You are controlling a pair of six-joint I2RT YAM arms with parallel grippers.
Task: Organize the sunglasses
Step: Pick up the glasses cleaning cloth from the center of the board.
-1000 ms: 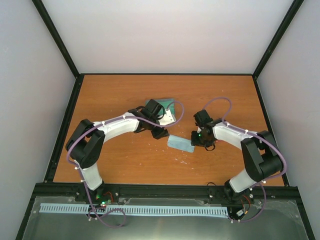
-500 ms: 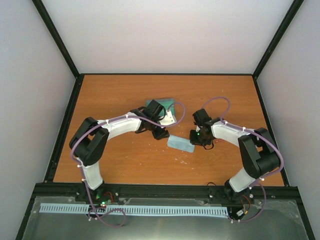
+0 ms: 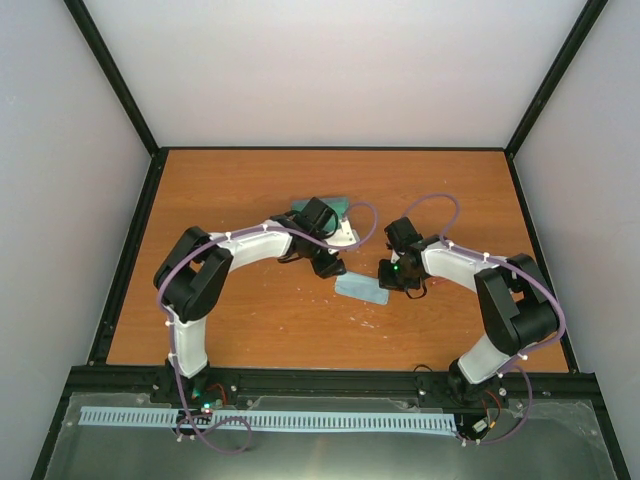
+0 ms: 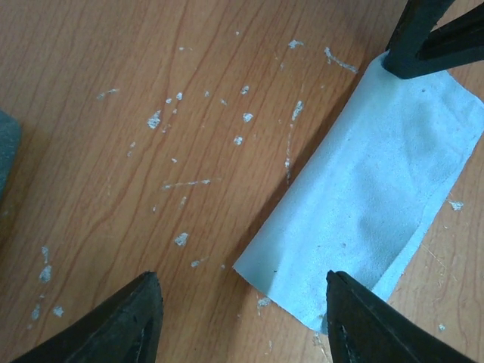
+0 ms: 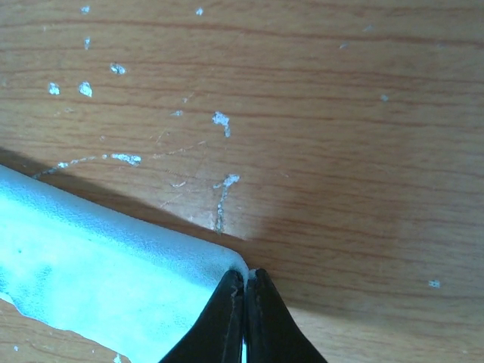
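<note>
A pale blue cloth lies folded in a strip on the orange table. My right gripper is shut on the cloth's right corner, and the right wrist view shows the pinch on the cloth. My left gripper is open just above the strip's left end. In the left wrist view it straddles the near edge of the cloth, with the right gripper's fingers at the far end. The sunglasses are not in view.
A blue-grey case lies behind the left wrist, partly hidden by the arm; its edge shows in the left wrist view. The wood is flecked with white scuffs. Black frame rails edge the table.
My left arm has moved only slightly, keeping its open gripper over the cloth's left end. My right gripper has shifted slightly left, now pinching the cloth.
</note>
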